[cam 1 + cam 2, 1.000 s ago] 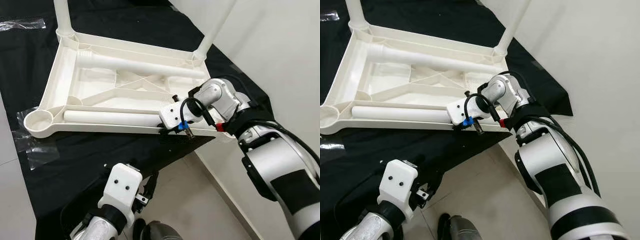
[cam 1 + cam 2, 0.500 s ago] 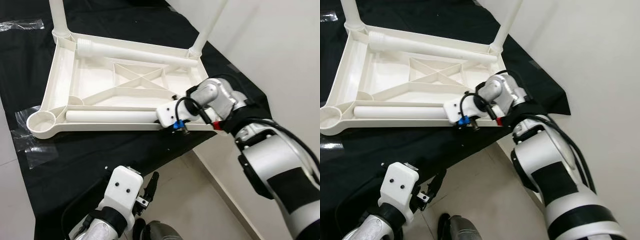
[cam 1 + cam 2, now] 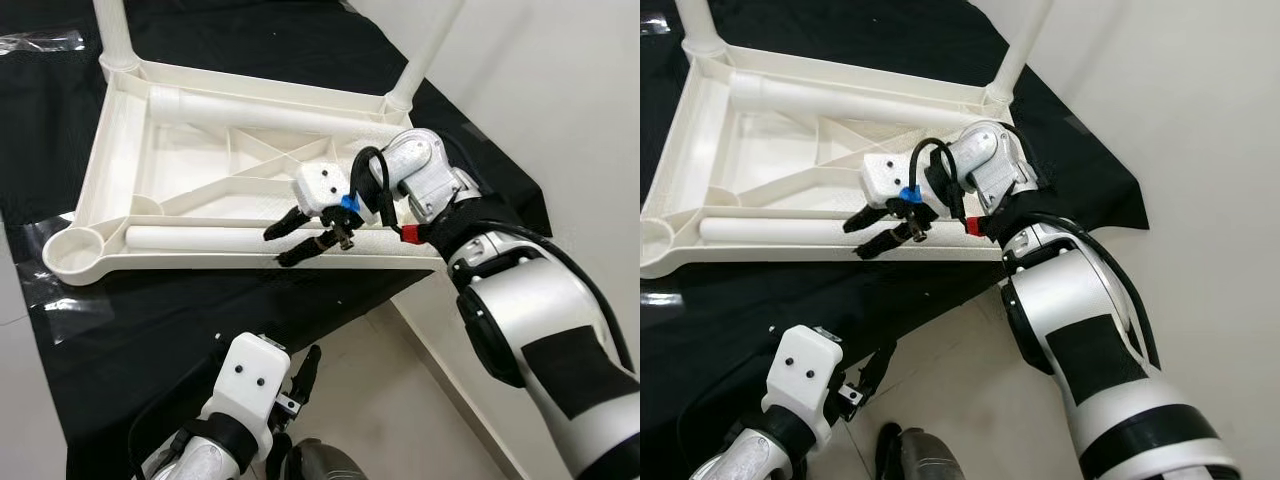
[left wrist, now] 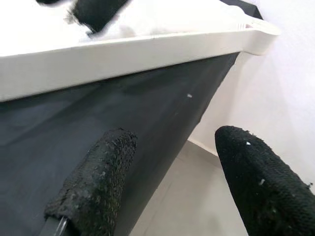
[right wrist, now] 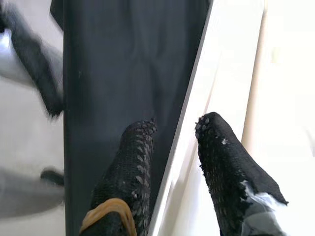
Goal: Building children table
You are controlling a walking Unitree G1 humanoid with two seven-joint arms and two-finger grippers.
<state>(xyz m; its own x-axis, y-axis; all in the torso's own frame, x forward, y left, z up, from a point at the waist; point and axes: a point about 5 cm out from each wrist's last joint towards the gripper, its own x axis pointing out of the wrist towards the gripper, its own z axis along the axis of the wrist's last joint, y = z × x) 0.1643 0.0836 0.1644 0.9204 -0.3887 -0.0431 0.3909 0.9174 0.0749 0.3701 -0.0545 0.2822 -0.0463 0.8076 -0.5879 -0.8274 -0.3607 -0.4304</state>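
Now I am holding my right gripper (image 3: 298, 238) just above the near rim of the upside-down white plastic children's table top (image 3: 110, 150), which is lying on the black cloth (image 3: 150, 300) covering the work surface. My two black fingers are parted and holding nothing; in the right wrist view they are straddling the white rim, one finger (image 5: 129, 167) over the cloth side and the other over the inner side. The top is resting underside up, I judge, so that the leg sockets are facing me: two white tube legs are already standing in the far corners, while the round socket (image 3: 72, 247) at the near left corner is waiting empty. One loose white tubular leg (image 3: 200, 238) is lying inside along the near rim, just beside my fingertips, and another (image 3: 260, 112) along the far rim.

Half a second ago my right wrist was pressed down against that near rim, fingers hidden; since then it has lifted and the fingers have spread. My left gripper (image 3: 305, 368) is hanging low beside the cloth's edge, fingers apart and empty, much as before.
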